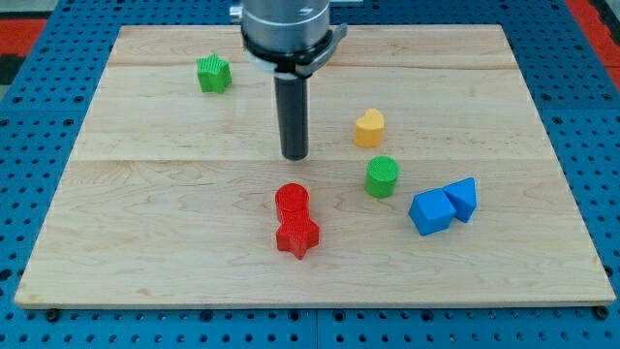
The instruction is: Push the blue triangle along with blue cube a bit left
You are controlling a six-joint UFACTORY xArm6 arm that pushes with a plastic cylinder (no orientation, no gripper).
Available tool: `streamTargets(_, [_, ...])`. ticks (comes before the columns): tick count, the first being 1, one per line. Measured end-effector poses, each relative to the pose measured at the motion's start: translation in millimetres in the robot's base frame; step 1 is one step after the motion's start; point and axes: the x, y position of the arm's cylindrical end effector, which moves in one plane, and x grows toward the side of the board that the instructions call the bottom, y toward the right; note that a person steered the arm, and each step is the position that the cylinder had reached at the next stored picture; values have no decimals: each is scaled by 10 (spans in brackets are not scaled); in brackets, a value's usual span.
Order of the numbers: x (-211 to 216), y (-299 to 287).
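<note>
Blue triangle (464, 199) sits touching the blue cube (431, 211) on the cube's right, both just right of and below the green cylinder (382, 177), so I reckon the push should start from the triangle's far right side and go gently left so the pair stays together. There's no gripper here, just the rod hanging straight down, and my tip (295, 156) rests on the surface (145, 242) well left of the green cylinder, nowhere near the blues.

rod: straight, dark, matte cylinder, even in width along its length
my tip (295, 156): flat-cut lower end of the rod, same dark colour, slightly paler rim
collar: wider round metal mount above the rod, silver-grey with a black band around it
collar edge: small lugs jut out at both sides
upper body: grey housing, cut off by the view's top
</note>
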Motion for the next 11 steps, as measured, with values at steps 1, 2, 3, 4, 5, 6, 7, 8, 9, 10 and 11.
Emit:
streamTargets(1, [-131, 737])
streamTargets(2, [-118, 1786])
streamTargets(3, [49, 2154])
streamTargets(4, [319, 2389])
streamTargets(5, [668, 2506])
streamTargets(6, [679, 2023])
streamTargets(7, [891, 1858])
streamTargets(8, [1024, 1801])
streamTargets(9, [1070, 1739])
streamTargets(10, [1221, 1591])
streamTargets(11, [1230, 1178])
